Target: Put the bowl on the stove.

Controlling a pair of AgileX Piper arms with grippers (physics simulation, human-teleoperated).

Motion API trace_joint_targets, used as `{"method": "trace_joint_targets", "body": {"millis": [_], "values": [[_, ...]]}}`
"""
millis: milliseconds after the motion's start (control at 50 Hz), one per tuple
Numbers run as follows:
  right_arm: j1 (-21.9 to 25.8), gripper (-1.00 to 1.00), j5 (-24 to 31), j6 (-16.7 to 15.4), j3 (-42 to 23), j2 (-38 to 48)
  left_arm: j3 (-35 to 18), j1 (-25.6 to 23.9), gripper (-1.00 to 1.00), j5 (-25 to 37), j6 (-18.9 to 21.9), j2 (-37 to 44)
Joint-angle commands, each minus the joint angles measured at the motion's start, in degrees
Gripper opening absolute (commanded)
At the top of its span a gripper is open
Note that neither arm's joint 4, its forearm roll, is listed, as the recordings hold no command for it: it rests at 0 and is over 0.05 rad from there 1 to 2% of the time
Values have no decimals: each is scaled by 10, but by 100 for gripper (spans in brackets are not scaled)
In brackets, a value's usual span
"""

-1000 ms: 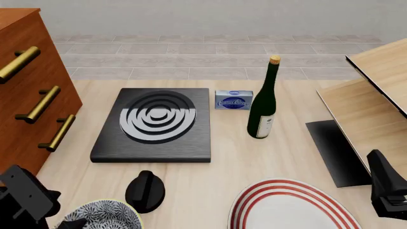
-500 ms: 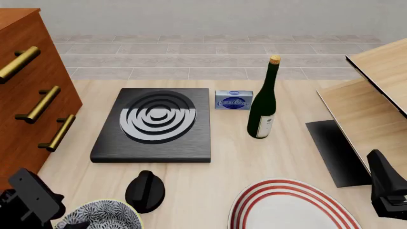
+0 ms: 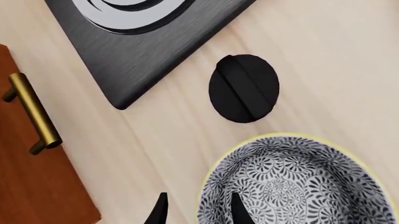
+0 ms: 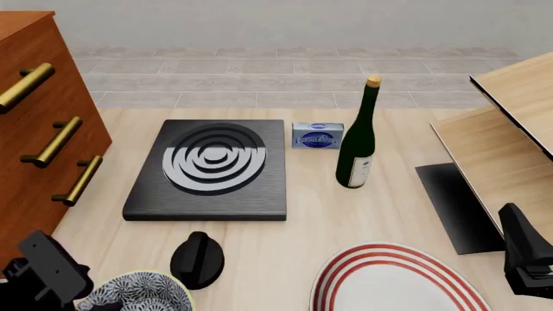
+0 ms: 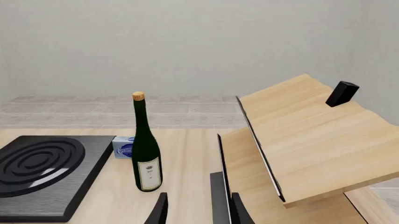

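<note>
The bowl (image 4: 138, 293), white with a dense dark floral pattern, sits at the front left edge of the table; it fills a corner of the left wrist view (image 3: 299, 186). The stove (image 4: 212, 167), a black slab with silver rings, lies beyond it, and its corner shows in the left wrist view (image 3: 143, 42). My left gripper (image 3: 198, 212) is open at the bowl's left rim, one finger outside the rim and one finger (image 3: 238, 210) inside. In the front view it (image 4: 90, 301) is mostly cut off. My right gripper (image 5: 198, 212) is open and empty at the front right.
A black knob (image 4: 198, 259) stands between bowl and stove. A red-striped plate (image 4: 393, 278) lies front centre. A green bottle (image 4: 357, 139) and a small blue box (image 4: 317, 136) stand right of the stove. A wooden drawer cabinet (image 4: 35, 129) is at the left, a wooden shelf (image 4: 501, 129) at the right.
My left arm has shifted a little to the right and down, closer onto the bowl's rim. The bowl and the right arm have not moved.
</note>
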Motion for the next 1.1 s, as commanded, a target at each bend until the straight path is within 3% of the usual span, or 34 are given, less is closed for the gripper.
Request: {"method": "trace_joint_targets", "body": {"millis": [20, 580, 600, 620, 660, 760, 900, 1100], "values": [[0, 100, 0, 0, 0, 0, 8, 3, 100, -18, 3, 12], [0, 100, 0, 0, 0, 0, 16, 9, 100, -58, 6, 44], [0, 100, 0, 0, 0, 0, 2, 3, -100, -38, 1, 9], [0, 100, 0, 0, 0, 0, 6, 14, -100, -46, 14, 11], [0, 100, 0, 0, 0, 0, 4, -4, -100, -36, -2, 15], [0, 100, 0, 0, 0, 0, -15, -11, -100, -24, 3, -15], [0, 100, 0, 0, 0, 0, -30, -9, -100, -43, 5, 8], [0, 100, 0, 0, 0, 0, -83, -71, -100, 29, -19, -51]]}}
